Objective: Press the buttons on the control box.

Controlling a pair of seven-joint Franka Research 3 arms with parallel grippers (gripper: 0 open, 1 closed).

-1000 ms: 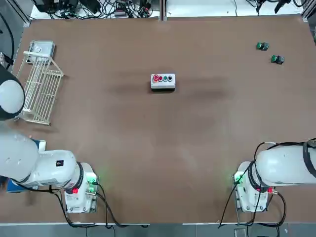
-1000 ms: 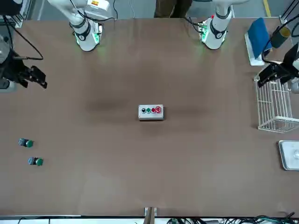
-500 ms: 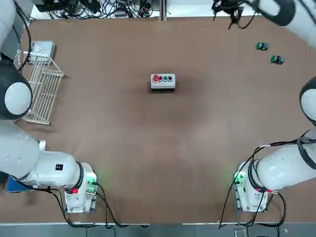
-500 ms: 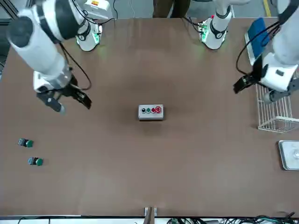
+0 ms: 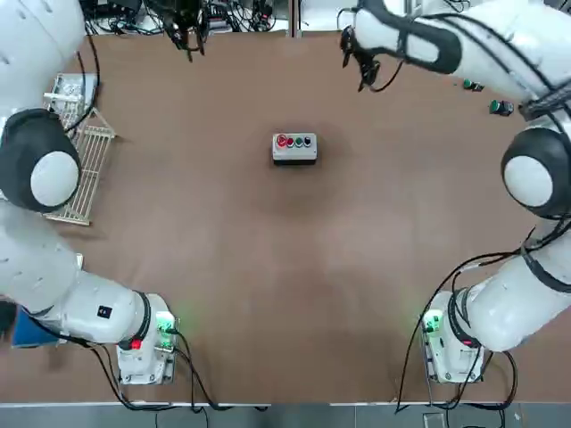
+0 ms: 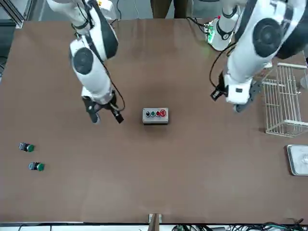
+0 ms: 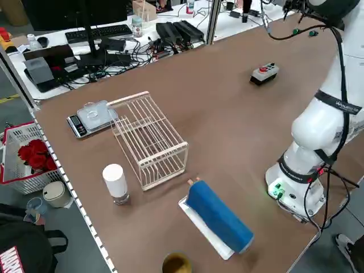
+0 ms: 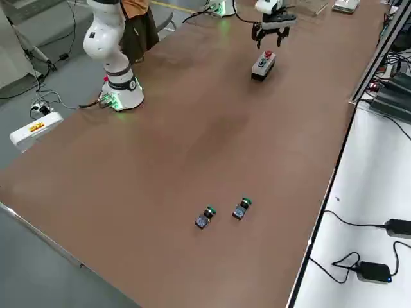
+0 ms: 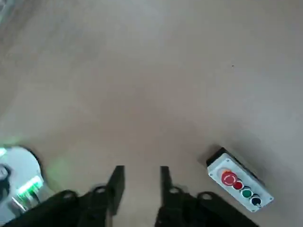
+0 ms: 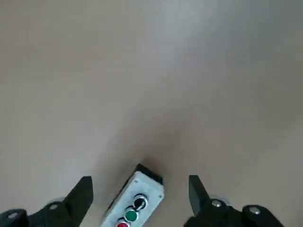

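The control box (image 5: 294,148) is a small grey box at mid-table. Its buttons (image 5: 295,141) sit in a row on a whitish top: large red, small red, green, dark. Up in the air on the box's right side hangs my right gripper (image 6: 106,118), open and empty. Its wrist view shows the box (image 10: 135,196) low between the wide fingers (image 10: 84,189). My left gripper (image 6: 228,102) hovers farther off on the left side. Only a narrow gap separates its fingers (image 9: 116,179), with nothing between them, and the box (image 9: 239,184) lies off to one side.
Two loose green-capped buttons (image 5: 474,84) (image 5: 501,107) lie at the far right. A white wire rack (image 5: 76,160) and a small scale (image 5: 76,87) stand at the far left. A blue roll (image 7: 219,213) and a white bottle (image 7: 115,182) stand near the left arm's base.
Both arms have swung in from the table's sides toward the middle and now hang near the control box. The box and the loose buttons have not moved.
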